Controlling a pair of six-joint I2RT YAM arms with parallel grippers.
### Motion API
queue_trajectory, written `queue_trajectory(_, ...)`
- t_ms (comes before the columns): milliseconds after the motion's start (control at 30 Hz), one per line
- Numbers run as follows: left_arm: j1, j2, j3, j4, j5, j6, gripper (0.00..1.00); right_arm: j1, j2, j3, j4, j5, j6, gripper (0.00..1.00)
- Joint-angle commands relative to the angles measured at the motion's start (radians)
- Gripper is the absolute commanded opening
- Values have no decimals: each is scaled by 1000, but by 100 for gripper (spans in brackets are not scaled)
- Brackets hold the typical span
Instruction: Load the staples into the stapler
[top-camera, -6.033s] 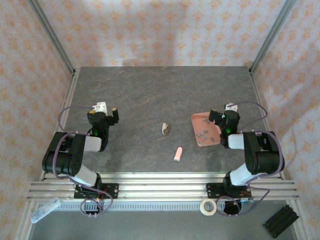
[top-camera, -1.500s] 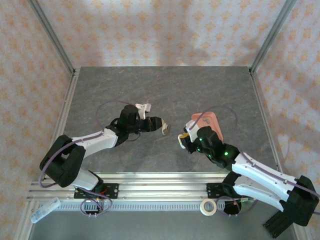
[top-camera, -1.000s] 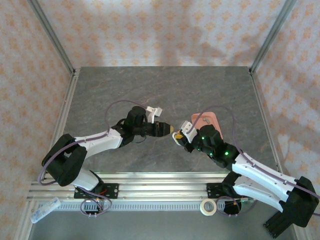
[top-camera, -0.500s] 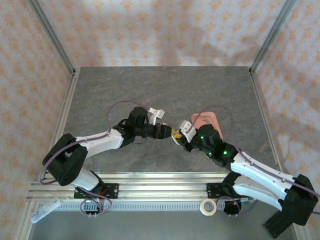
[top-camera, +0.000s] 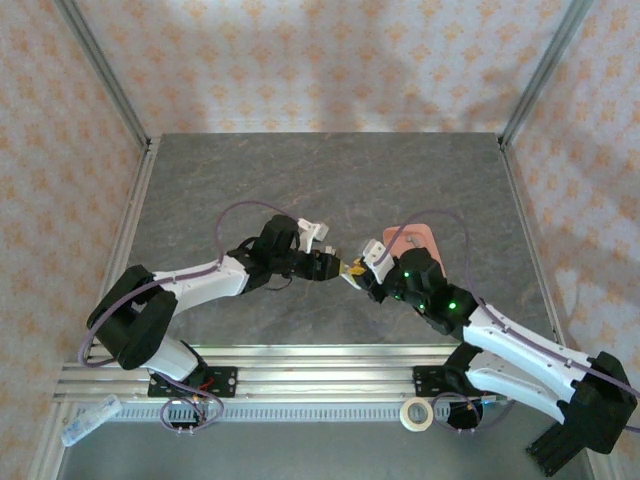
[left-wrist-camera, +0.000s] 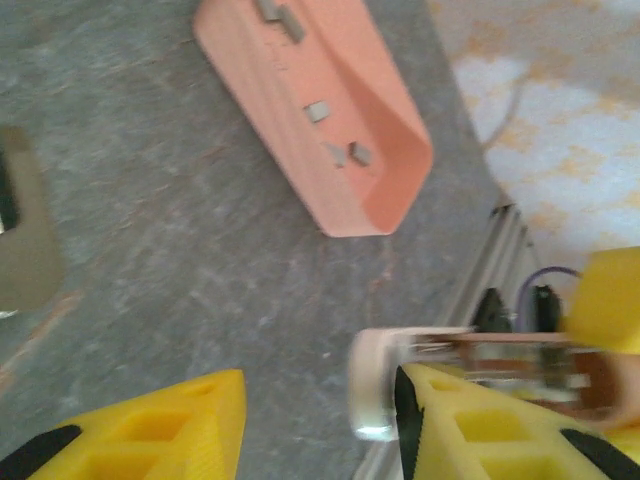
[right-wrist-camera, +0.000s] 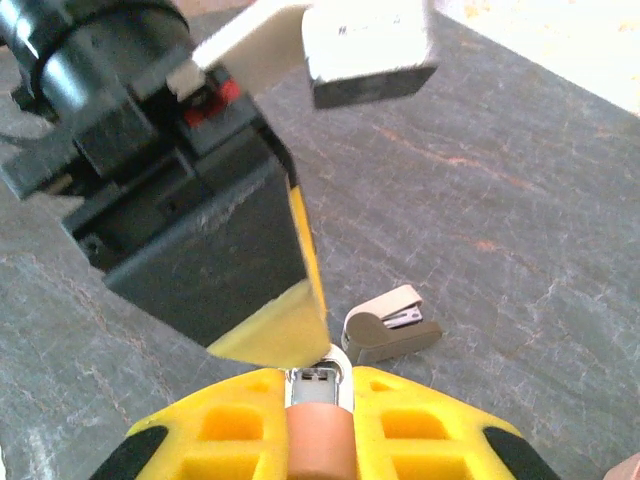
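A: Big things first. What is going on across the table (top-camera: 300, 180)?
B: Left arm (top-camera: 200, 280) and right arm (top-camera: 510, 335) are both stretching toward the middle, their tips nearly meeting. Pink tray (left-wrist-camera: 290, 70) is sitting just beyond the right arm's wrist.
A: Hands?
B: Right gripper (right-wrist-camera: 320, 390) is pinching a pink stapler (right-wrist-camera: 320, 440), fingers pressing on its sides and its metal-lined tip poking forward. Left gripper (left-wrist-camera: 320, 410) is standing spread, with bare table showing through the gap. One yellow finger (right-wrist-camera: 280, 335) is hovering right at the pink stapler's tip; touching or not, can't tell.
A: Stapler? Staples?
B: Beige stapler (right-wrist-camera: 390, 335) is lying on the table near that tip, apart from both hands. Staples (left-wrist-camera: 316, 111) are lying loose inside the tray.
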Motion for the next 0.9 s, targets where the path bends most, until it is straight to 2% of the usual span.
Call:
queue_trajectory(0,-5,29,32,-168,-73,89,44,-11,-38,38,99,-20,16,0)
queue_trajectory(267,-5,9,28,-199,-148,99,46,-50,-39,55,127,-40,39,0)
queue_trajectory(400,-5,-42,12,-181,-151,133,49,-87,-32,62,102,-83,48,0)
queue_trajectory(500,-5,-105,-9,-119,-112,171,53,-91,-18,83,40,-100,10,0)
queue_trajectory(633,-4,-178,-35,2,-103,155,55,-91,19,119,-49,-140,-61,0)
queue_trajectory(867,-4,-189,-24,111,-63,100,55,-91,105,181,-106,-214,-123,0)
